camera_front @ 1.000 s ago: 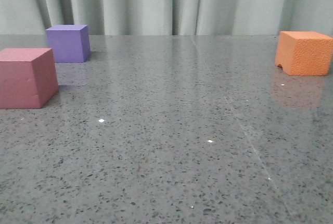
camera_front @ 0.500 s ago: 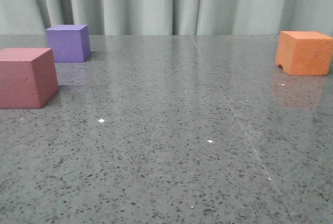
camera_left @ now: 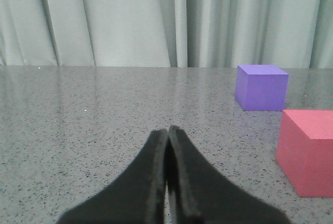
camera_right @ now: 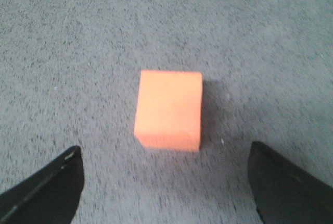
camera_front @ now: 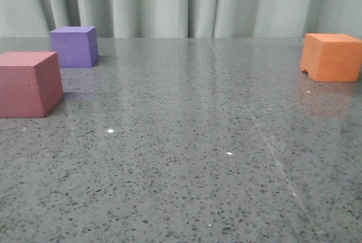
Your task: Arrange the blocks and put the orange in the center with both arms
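Orange cube (camera_right: pixel 168 110) sits mid-frame in the right wrist view, centred ahead of the spread right gripper (camera_right: pixel 165 182), far right of the front view | left gripper (camera_left: pixel 167 146) pressed together, empty, purple cube (camera_left: pixel 261 87) and red cube (camera_left: pixel 308 150) off to its side | right arm nearer.

No readable text or markings.

Two blocks (camera_front: pixel 29 83) left, orange (camera_front: pixel 332 57) far right.
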